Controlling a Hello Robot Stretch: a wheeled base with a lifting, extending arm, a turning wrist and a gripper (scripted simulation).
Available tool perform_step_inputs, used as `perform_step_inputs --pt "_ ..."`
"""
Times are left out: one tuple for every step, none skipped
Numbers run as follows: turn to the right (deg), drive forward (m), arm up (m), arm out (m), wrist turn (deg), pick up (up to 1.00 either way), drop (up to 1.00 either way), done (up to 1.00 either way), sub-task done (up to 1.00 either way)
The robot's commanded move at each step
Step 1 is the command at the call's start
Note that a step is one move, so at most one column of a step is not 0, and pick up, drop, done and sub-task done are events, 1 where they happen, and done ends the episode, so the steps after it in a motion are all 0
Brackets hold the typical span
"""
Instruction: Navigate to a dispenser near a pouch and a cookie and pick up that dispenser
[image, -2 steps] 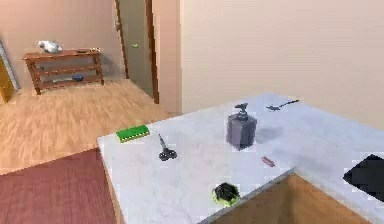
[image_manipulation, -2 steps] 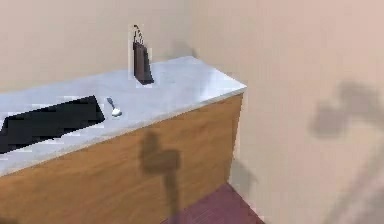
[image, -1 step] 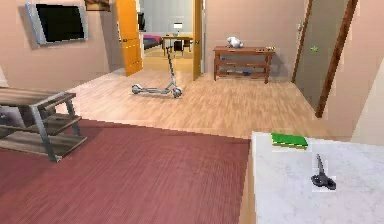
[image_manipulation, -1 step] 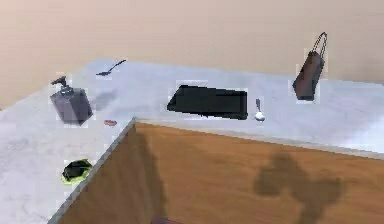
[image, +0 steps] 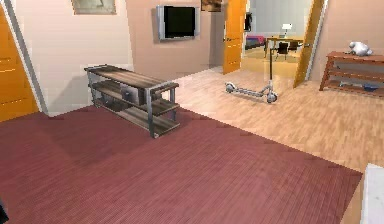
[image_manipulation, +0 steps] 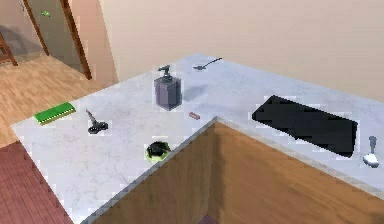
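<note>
Nav looks about done: dispenser (image_manipulation: 167, 90) stands on counter (image_manipulation: 100, 160), green pack (image_manipulation: 55, 113) near it. Pickup not begun; reach, grasp, lift left. Pincer state: can't tell.

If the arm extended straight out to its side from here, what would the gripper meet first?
Likely the counter's wooden front; if raised above the top, perhaps the small pink thing beside the grey dispenser. Depth unclear.
</note>
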Motion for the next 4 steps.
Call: perform_step_inputs --pt "0.0 0.0 0.5 0.0 0.0 0.0 0.0 0.0 0.0" --pt "0.0 0.0 0.38 0.0 0.0 0.0 0.0 0.0 0.0" --pt "0.0 0.0 0.0 0.46 0.0 0.0 0.0 0.0 0.0" --pt "0.0 0.0 0.0 0.0 45.0 0.0 0.0 0.0 0.0"
